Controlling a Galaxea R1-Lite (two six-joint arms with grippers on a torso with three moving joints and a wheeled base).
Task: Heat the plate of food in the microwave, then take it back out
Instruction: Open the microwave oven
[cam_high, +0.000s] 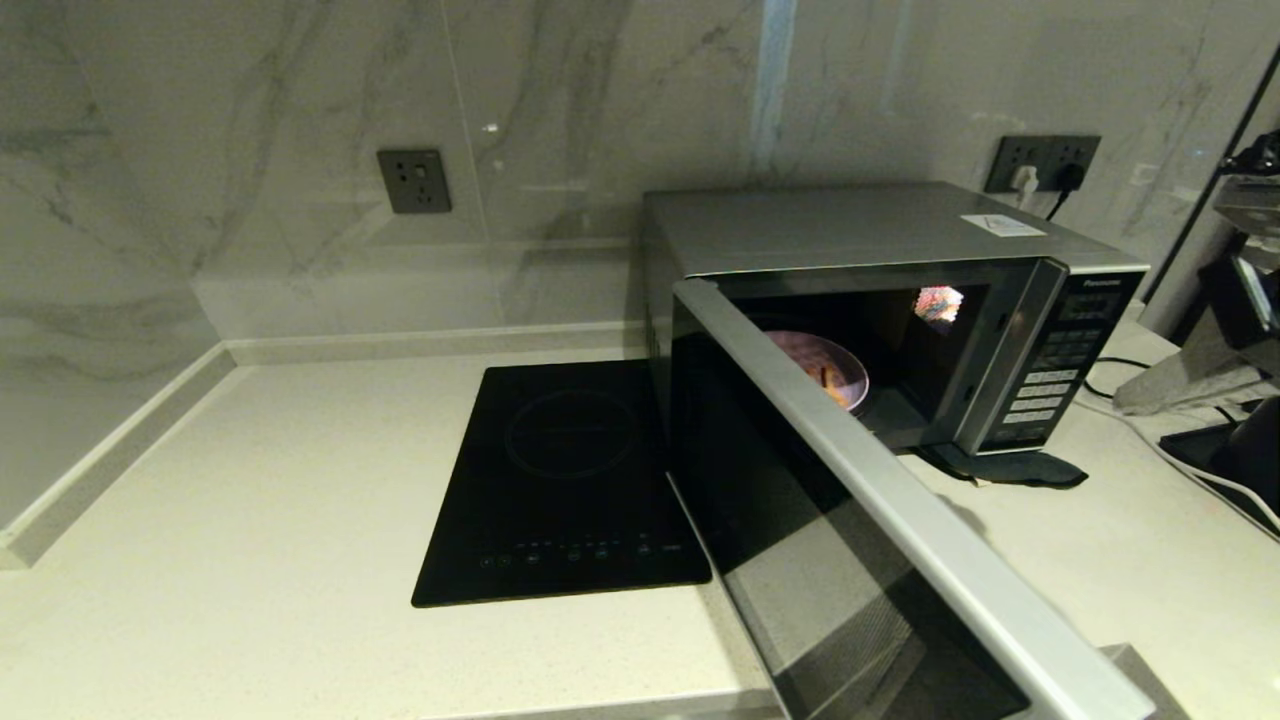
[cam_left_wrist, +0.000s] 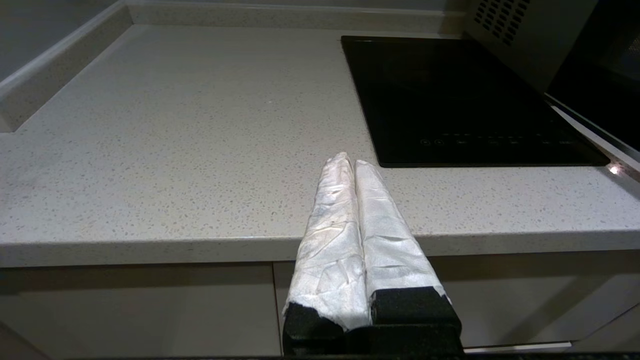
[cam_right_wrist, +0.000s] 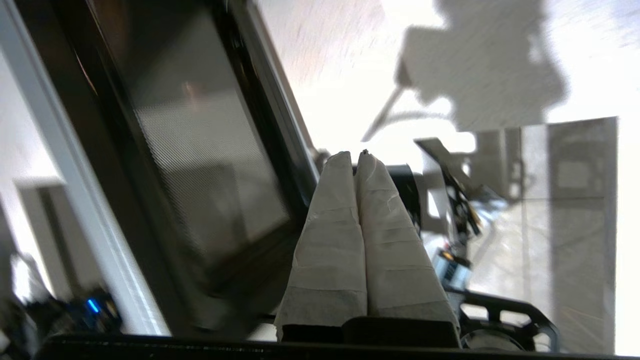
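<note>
The silver microwave (cam_high: 870, 240) stands on the counter at the right, its dark glass door (cam_high: 800, 520) swung wide open toward me. Inside the cavity sits the lilac plate of food (cam_high: 830, 368), partly hidden behind the door's top edge. Only my right arm shows in the head view. My left gripper (cam_left_wrist: 350, 161) is shut and empty, hovering at the counter's front edge, left of the hob. My right gripper (cam_right_wrist: 352, 155) is shut and empty, close beside the inner face of the open door (cam_right_wrist: 200, 150).
A flat black induction hob (cam_high: 565, 480) lies left of the microwave. A dark cloth (cam_high: 1010, 468) lies under the microwave's front right corner. Cables and black gear (cam_high: 1230, 400) crowd the far right. A marble wall with sockets (cam_high: 413, 181) backs the counter.
</note>
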